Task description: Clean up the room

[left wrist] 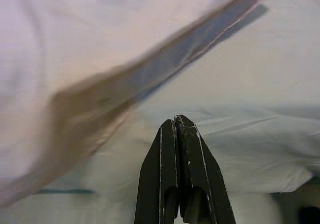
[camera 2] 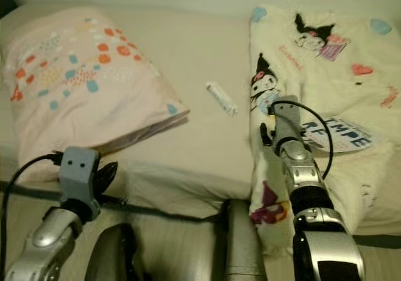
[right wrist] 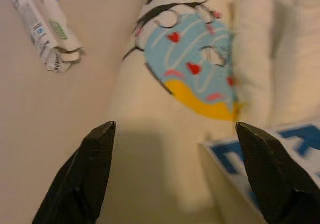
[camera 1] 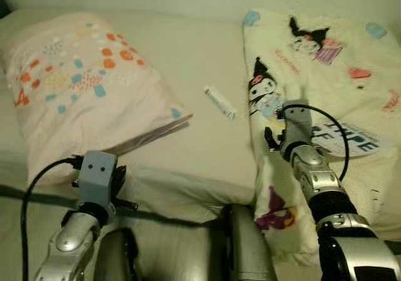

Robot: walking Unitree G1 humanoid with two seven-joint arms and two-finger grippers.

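A pink pillow (camera 1: 81,87) with coloured dots lies on the left of the bed. On the right lies a cream blanket (camera 1: 326,74) printed with cartoon characters. Between them a small white tube (camera 1: 220,102) rests on the sheet. My left gripper (left wrist: 175,120) is shut with nothing in it, low at the bed's front edge just below the pillow's near corner. My right gripper (right wrist: 172,126) is open over the blanket's left edge, above a printed character, with the tube (right wrist: 42,29) a little beyond its fingers.
The beige sheet (camera 1: 200,149) is bare between pillow and blanket but for the tube. A white card with blue letters (camera 1: 351,140) lies on the blanket beside my right wrist. The bed's front edge (camera 1: 175,217) runs across just before me. A wall closes the far side.
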